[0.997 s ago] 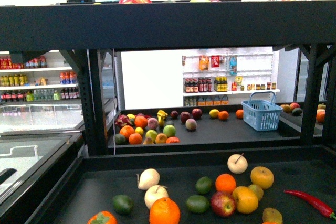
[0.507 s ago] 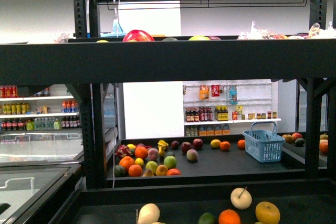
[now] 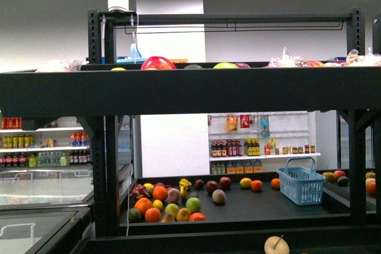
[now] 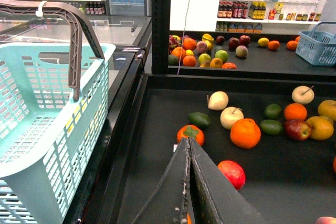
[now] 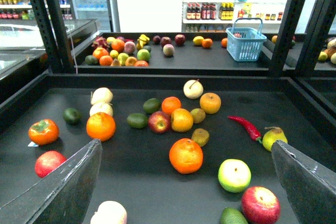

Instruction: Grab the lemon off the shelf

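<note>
A pale turquoise plastic basket (image 4: 47,129) with a grey-brown handle (image 4: 73,30) sits close beside the left gripper, to its side. Ahead of that gripper lie a red-orange persimmon with a green cap (image 4: 190,135), a large orange (image 4: 245,132) and a red apple (image 4: 231,173). Between the right gripper's fingers, farther out, rest a long red chili pepper (image 5: 244,126), a pale green apple (image 5: 234,175) and a yellow-green pear (image 5: 274,138). Well beyond stands a small blue plastic basket (image 5: 245,42), with white wall shelving of bottles (image 3: 256,147) behind.
</note>
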`<state>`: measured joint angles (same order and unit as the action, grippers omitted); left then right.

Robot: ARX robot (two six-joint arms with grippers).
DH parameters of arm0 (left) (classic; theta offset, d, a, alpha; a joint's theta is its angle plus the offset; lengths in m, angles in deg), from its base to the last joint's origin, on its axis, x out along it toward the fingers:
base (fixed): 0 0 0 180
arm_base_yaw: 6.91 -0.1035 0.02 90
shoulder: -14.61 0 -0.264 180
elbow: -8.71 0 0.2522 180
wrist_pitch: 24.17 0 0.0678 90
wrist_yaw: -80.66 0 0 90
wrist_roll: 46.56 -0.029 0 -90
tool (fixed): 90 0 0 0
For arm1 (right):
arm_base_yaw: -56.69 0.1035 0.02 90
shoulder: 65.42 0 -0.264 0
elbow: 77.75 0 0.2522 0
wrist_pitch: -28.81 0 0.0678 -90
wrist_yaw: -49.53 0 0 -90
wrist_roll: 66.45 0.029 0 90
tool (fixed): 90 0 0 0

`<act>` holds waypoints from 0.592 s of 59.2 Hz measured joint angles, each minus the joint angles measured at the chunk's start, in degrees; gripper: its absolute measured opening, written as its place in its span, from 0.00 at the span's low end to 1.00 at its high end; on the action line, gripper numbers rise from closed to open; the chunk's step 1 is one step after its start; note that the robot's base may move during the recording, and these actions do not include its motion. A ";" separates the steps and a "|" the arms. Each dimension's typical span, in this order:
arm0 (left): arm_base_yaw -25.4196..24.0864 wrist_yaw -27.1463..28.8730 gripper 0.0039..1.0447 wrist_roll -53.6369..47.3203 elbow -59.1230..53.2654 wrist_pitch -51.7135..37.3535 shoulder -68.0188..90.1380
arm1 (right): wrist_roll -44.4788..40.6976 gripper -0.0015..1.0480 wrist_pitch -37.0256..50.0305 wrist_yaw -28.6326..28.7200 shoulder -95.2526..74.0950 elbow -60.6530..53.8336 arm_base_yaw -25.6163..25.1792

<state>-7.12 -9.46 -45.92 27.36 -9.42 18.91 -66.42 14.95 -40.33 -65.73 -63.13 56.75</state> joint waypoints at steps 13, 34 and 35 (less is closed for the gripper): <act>0.00 0.00 0.02 -0.02 -1.51 -0.28 -1.29 | 0.00 0.93 0.00 0.00 0.00 0.00 0.00; 0.02 0.11 0.02 -0.04 -4.11 -0.68 -3.98 | 0.00 0.93 0.00 0.02 0.00 0.00 0.00; 0.02 0.11 0.02 -0.04 -4.11 -0.68 -4.00 | 0.00 0.93 0.00 0.02 0.00 0.00 0.00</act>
<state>-7.09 -9.35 -45.96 23.25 -10.09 14.91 -66.42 14.95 -40.31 -65.73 -63.13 56.75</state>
